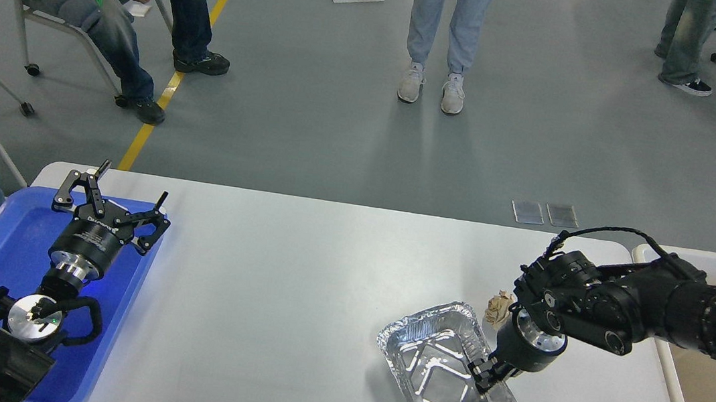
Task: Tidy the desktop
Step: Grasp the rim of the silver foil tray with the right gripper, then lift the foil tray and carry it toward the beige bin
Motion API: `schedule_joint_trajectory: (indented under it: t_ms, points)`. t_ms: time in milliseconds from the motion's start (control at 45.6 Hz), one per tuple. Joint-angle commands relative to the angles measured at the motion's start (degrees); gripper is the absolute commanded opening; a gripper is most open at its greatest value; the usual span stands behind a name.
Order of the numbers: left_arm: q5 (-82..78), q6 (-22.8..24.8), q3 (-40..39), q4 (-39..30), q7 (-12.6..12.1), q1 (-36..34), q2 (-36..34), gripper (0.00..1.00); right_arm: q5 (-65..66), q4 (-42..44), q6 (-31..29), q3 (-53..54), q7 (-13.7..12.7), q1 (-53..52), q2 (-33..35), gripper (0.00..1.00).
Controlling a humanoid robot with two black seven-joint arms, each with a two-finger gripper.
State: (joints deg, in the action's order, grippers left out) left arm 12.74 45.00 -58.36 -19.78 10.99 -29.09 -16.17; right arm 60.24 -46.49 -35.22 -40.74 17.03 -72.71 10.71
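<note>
Bright, even indoor light is filling the head view, and everything is showing sharp.

Light is coming from overhead: the desktop [266,298] is glowing near white without burning out, and soft pale streaks are reflecting on the grey floor [314,108] below the standing person's shoes [431,88]. The foil tray [455,381] is throwing hard glints off its crinkled rim and base. A faint, blurred-edge shadow is lying on the desktop beside the right arm [649,305]. The black arms are reading dark, with fine detail sinking into shadow. Straight edges are bowing only slightly toward the corners of the frame.
</note>
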Motion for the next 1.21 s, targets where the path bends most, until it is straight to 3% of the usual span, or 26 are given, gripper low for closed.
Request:
schedule_joint_trajectory:
  t_ms: [0,527,790,1185]
  points:
    - [0.0,0.0,0.0,0.0,0.0,0.0,0.0,1.0,-0.3,-6.7,-0.6,-0.7,0.1,-7.5,4.0,0.0]
    - [0.0,0.0,0.0,0.0,-0.1,0.0,0.0,1.0,-3.0,-25.8,-6.4,-9.4,0.1,-33.8,15.9,0.0]
    - [0.0,0.0,0.0,0.0,0.0,0.0,0.0,1.0,-4.7,-28.3,-9.8,-10.4,0.1,-41.1,17.1,0.0]
    - [0.0,0.0,0.1,0.0,-0.1,0.0,0.0,1.0,-7.8,-30.5,-9.8,-12.7,0.1,-49.3,16.5,0.0]
